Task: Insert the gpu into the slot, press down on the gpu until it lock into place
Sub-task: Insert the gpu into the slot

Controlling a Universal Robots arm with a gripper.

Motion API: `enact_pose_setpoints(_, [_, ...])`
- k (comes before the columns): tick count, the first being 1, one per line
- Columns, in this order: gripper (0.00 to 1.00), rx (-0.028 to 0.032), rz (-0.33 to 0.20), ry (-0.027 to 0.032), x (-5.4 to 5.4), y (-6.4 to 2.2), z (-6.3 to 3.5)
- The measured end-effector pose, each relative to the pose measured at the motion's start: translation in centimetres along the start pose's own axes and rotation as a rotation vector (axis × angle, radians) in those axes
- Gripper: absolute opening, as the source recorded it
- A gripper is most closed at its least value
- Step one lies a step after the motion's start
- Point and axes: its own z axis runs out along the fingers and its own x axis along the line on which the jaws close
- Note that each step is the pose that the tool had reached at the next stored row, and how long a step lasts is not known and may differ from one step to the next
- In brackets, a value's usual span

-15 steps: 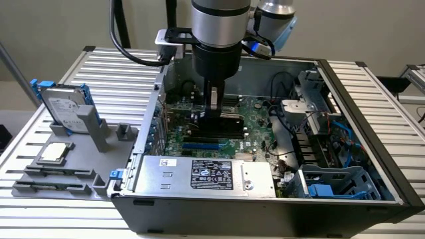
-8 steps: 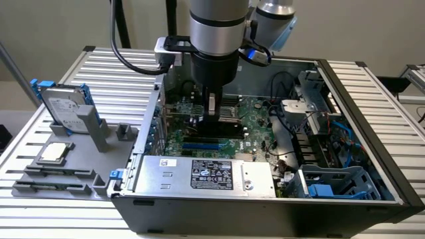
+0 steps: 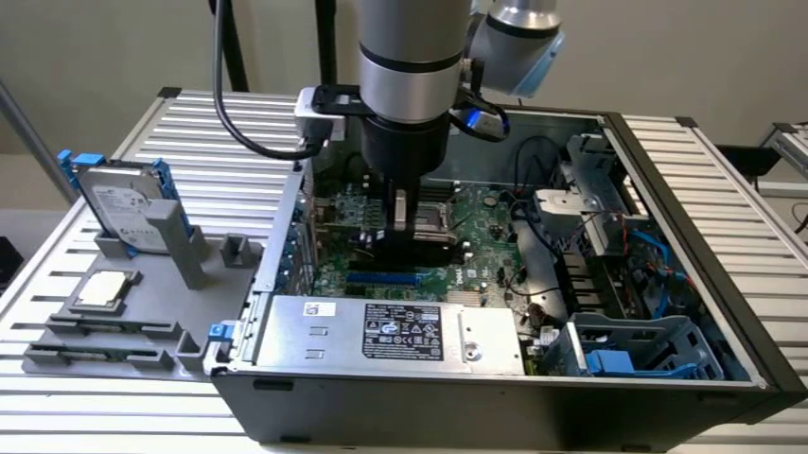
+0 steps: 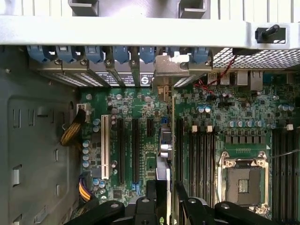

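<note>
**Helper:** What is the biggest thing you see?

**Me:** The black computer case point(image 3: 505, 407). It lies open on the ribbed metal table point(image 3: 215, 132). My arm point(image 3: 407, 57) goes straight down into it.

**Helper:** What is inside?

**Me:** A silver power box point(image 3: 316, 331) with a label sits along the near wall. Behind it lies the green board point(image 3: 486, 222), full of small parts.

**Helper:** Is anything outside the case?

**Me:** Yes. A grey hard drive point(image 3: 120, 203) with blue rails stands up in a holder. It is on the exterior view's left, well apart from my arm.

**Helper:** Where is the gpu?

**Me:** The gpu point(image 4: 172, 126) stands on its thin edge over the green board. It is between the long black slots. Its silver bracket point(image 4: 165, 70) is up against the back wall of the case, next to the blue clips.

**Helper:** And the slot?

**Me:** In the exterior view the blue slot point(image 3: 378, 280) is just below the card, on the side near the power box. I cannot tell if the card's bottom edge is pushed all the way in.

**Helper:** What is your gripper doing?

**Me:** The gripper point(image 4: 167, 186) is right over the card. Its black fingers point(image 4: 153, 192) sit one on each side. I think they are squeezing the card's top edge, but the view is poor there.
</note>
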Motion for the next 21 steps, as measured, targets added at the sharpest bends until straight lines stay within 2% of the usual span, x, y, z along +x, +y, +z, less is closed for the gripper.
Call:
enact_pose_setpoints(10, [0.26, 0.0005, 0.008, 0.0001, 0.1, 0.31, 1.66])
enact_pose_setpoints(21, [0.26, -0.0012, 0.009, 0.0003, 0.1, 0.49, 1.95])
